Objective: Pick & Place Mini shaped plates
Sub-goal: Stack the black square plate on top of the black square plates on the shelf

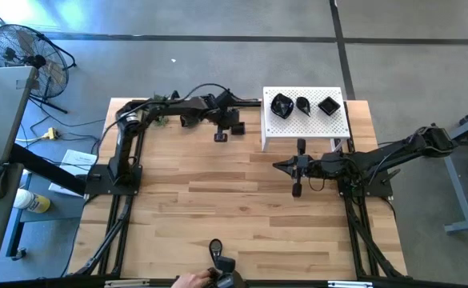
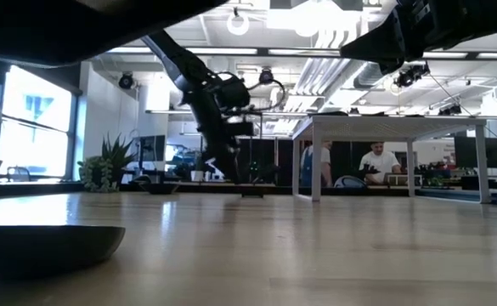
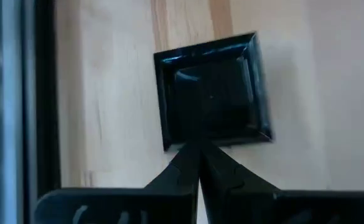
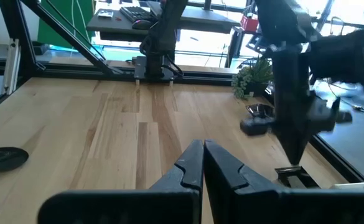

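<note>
My left gripper (image 3: 198, 149), fingers closed together and empty, hangs above the square plate (image 3: 211, 92) at the table's far edge; glossy, probably slippery and brittle, so I'd pinch its raised rim.

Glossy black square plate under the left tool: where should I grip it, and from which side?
Grip one raised rim edge of the glossy black square plate, coming straight down from above. It lies flat on the wooden table, so only the upturned rim offers purchase. The left tool hangs over its near edge, fingers together; open them first.
</note>
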`<state>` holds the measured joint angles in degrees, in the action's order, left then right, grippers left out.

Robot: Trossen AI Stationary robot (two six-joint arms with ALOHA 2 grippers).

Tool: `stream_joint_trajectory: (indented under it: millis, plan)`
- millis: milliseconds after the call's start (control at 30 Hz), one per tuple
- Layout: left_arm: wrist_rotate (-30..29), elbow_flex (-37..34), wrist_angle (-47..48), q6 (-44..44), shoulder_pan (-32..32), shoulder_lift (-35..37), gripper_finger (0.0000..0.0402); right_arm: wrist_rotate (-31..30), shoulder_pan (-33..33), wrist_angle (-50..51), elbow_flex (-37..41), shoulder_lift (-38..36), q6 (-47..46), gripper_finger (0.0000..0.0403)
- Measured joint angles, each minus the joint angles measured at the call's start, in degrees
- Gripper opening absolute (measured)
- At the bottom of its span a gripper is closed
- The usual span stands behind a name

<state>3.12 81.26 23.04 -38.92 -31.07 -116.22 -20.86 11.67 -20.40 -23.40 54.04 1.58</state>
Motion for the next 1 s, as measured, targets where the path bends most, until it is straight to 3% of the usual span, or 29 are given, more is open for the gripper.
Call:
stream_joint_trajectory:
  millis: [267, 500, 633, 767, 867, 1000]
  plan:
    - [-1.79, 3.59, 5.56, -6.10, 0.35, -1.52, 0.0002, -0.22, -0.03, -0.53, 0.00, 0.00, 1.02, 0.0001]
    - [-3.80, 3.58, 8.43, -5.45, 0.35, -1.49, 0.0001, -0.22, -0.03, -0.53, 0.00, 0.00, 0.97, 0.0001]
    - [-6.48, 3.49, 13.05, -0.84, -1.04, 1.34, 0.0001, -0.22, -0.03, -0.49, 0.00, 0.00, 0.90, 0.0002]
    - [-1.45, 1.33, 8.05, 5.02, -2.54, 4.01, 0.0000, -0.24, -0.03, -0.48, 0.00, 0.00, 0.94, 0.0001]
    - [6.96, 0.78, -0.51, 10.53, -2.30, 4.13, 0.0000, -0.63, -0.03, -0.53, 0.00, 0.00, 1.12, 0.0002]
    - [12.78, 0.80, -8.47, 10.32, -1.38, 2.88, 0.0000, -0.66, -0.03, -0.88, 0.00, 0.00, 0.69, 0.0001]
